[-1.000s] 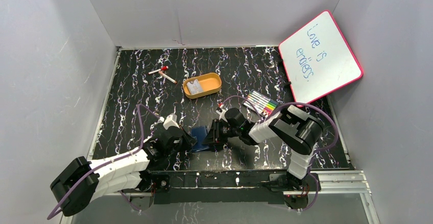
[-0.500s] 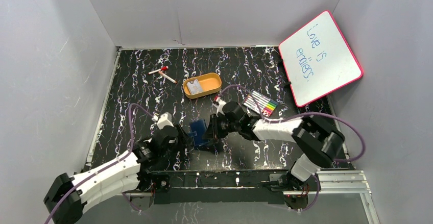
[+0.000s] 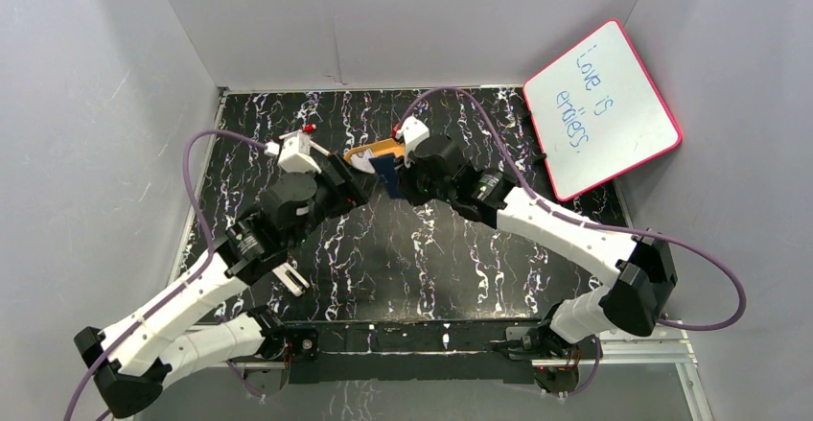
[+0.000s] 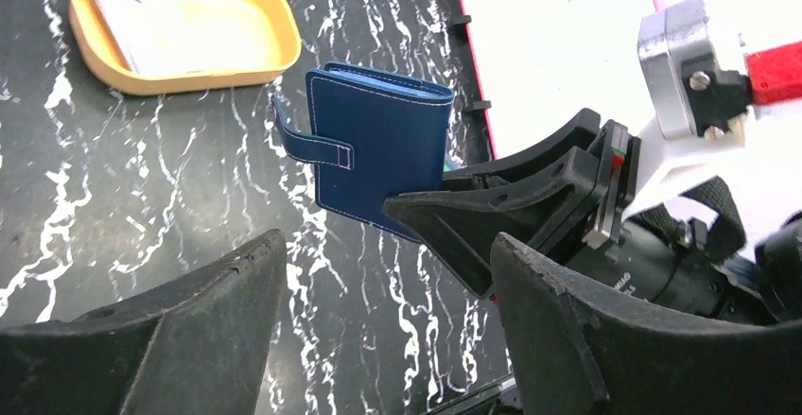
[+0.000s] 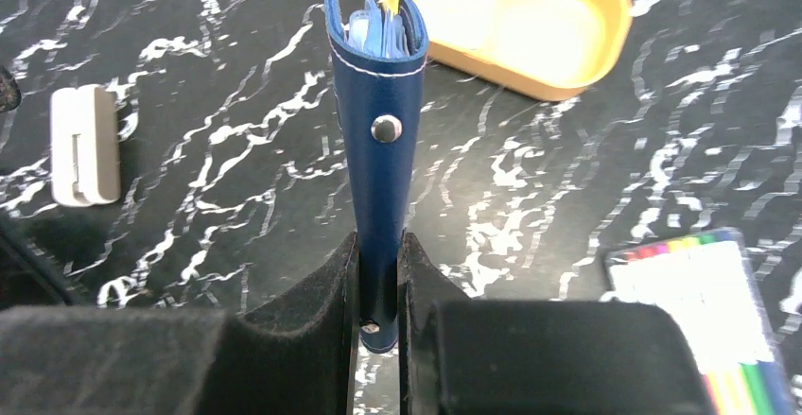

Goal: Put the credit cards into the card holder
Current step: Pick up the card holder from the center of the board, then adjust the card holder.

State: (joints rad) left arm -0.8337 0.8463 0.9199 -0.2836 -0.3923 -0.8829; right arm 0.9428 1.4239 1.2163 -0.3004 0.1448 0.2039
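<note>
My right gripper (image 5: 378, 245) is shut on the lower edge of the card holder (image 5: 378, 103), a navy wallet held upright off the table, its light blue slots showing at the top. In the top view the card holder (image 3: 386, 174) hangs just in front of the orange tray. Pale credit cards (image 4: 142, 27) lie in that tray. My left gripper (image 4: 388, 245) stands open just left of the card holder (image 4: 378, 141), nothing between its fingers. From above, the left gripper (image 3: 360, 183) and right gripper (image 3: 401, 183) face each other.
The orange oval tray (image 4: 180, 79) sits on the black marbled table behind the wallet. A pack of coloured markers (image 5: 700, 311) lies to the right. A pink-framed whiteboard (image 3: 602, 109) leans at the back right. A red-capped marker (image 3: 307, 129) lies at the back left.
Both arms have reached from the table's front toward the tray. The left gripper carried the card holder along. The left gripper has opened and come off the wallet.
</note>
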